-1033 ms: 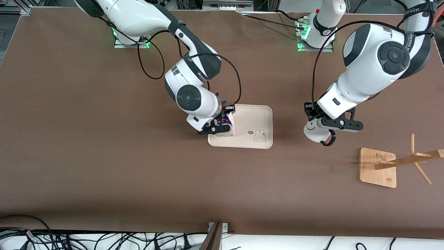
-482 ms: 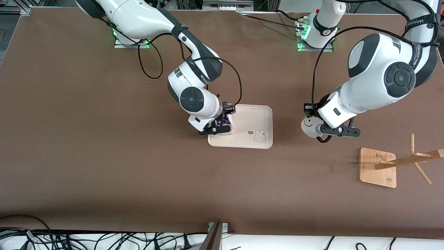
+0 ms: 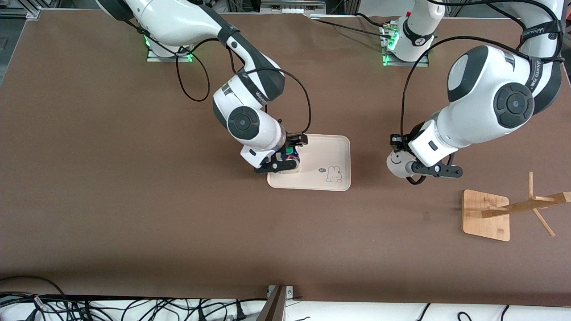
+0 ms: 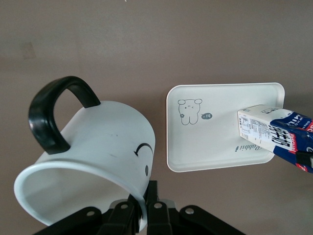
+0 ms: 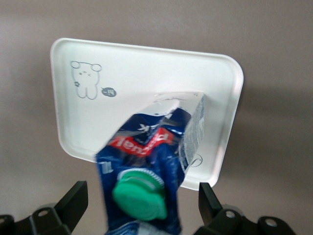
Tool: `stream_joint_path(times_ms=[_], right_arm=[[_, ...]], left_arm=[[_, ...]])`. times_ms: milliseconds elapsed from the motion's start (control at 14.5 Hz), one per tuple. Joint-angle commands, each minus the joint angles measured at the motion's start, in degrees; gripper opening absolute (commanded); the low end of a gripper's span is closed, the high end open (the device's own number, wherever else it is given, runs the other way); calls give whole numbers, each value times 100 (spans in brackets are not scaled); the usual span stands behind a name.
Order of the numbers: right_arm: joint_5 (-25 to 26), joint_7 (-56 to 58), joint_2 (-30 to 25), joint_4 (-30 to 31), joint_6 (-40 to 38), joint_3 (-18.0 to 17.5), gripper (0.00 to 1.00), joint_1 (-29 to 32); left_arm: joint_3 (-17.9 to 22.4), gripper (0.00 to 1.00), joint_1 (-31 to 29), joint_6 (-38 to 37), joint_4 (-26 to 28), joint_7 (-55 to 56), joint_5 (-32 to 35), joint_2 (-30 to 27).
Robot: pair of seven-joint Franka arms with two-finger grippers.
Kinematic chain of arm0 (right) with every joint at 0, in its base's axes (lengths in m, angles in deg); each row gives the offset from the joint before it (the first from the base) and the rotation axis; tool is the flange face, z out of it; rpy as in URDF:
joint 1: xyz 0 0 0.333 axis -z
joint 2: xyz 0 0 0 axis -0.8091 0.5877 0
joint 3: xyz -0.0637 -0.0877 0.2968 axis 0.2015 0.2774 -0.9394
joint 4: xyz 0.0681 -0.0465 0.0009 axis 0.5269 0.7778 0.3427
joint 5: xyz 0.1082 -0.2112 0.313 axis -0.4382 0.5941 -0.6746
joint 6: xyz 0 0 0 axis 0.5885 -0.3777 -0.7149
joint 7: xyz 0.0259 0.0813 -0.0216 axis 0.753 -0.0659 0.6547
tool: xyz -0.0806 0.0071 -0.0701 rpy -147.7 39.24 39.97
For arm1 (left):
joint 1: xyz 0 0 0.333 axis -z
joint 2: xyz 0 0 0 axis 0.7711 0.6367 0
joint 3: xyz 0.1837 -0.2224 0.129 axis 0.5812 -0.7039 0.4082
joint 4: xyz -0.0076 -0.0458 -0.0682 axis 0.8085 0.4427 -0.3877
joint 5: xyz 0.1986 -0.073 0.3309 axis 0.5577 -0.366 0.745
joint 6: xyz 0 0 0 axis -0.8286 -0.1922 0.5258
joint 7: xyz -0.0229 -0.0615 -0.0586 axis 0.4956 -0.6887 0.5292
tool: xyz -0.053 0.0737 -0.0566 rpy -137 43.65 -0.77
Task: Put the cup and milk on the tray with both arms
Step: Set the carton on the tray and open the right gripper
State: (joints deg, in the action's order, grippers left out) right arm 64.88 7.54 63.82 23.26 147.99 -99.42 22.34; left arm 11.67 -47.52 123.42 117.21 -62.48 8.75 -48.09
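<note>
Black-fingered, the right hand (image 3: pixel 284 157) had let go of the milk (image 3: pixel 290 154), now tipped, over the tray (image 3: pixel 330 151). The left hand (image 3: pixel 412 166), gripping the cup (image 3: pixel 398 164), had stayed beside the tray above bare counter (image 3: pixel 134 200). 1 wooden rack (image 3: pixel 486 215) stood apart.

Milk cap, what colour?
Green; the cap on the milk shows best in the right wrist view.

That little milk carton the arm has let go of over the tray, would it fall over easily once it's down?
Probably fairly easily. The milk is a tall, narrow carton, so its small base may tip if nudged. It is tilted, let go by the right end effector over the tray, so landing on an edge seems possible. Its paper walls likely dent under a hard squeeze.
</note>
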Motion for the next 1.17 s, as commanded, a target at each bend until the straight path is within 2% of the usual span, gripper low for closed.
stream_joint_path(times_ms=[0, 138, 275, 344, 482, 620, 895, 1102], right_arm=[[57, -72, -438, 90, -359, -33, 100, 12], [92, -150, -798, 90, -642, 45, 100, 21], [127, -781, -1307, 90, -904, 667, 100, 12], [171, -810, -1501, 90, -1280, 992, 100, 12], [468, -531, -1722, 81, -1695, 1546, 100, 21], [444, 110, -1766, 90, -1986, 2021, 100, 21], [461, 271, -1740, 116, -2058, 2515, 100, 99], [496, 543, -1688, 125, -2066, 2524, 100, 477]], left_arm=[[27, 0, 154, -169, -335, 49, -140, 195], [27, 0, 268, -161, -380, 58, -149, 379], [27, 0, 496, -126, -529, 284, -149, 643], [27, 0, 602, -125, -625, 608, -149, 774], [27, 0, 883, -108, -809, 961, -149, 1090], [36, 0, 1147, -64, -1003, 1540, -149, 1442], [361, 0, 1753, 191, -1363, 2009, -149, 2128], [484, 0, 1939, 209, -1408, 1930, -140, 2401]])
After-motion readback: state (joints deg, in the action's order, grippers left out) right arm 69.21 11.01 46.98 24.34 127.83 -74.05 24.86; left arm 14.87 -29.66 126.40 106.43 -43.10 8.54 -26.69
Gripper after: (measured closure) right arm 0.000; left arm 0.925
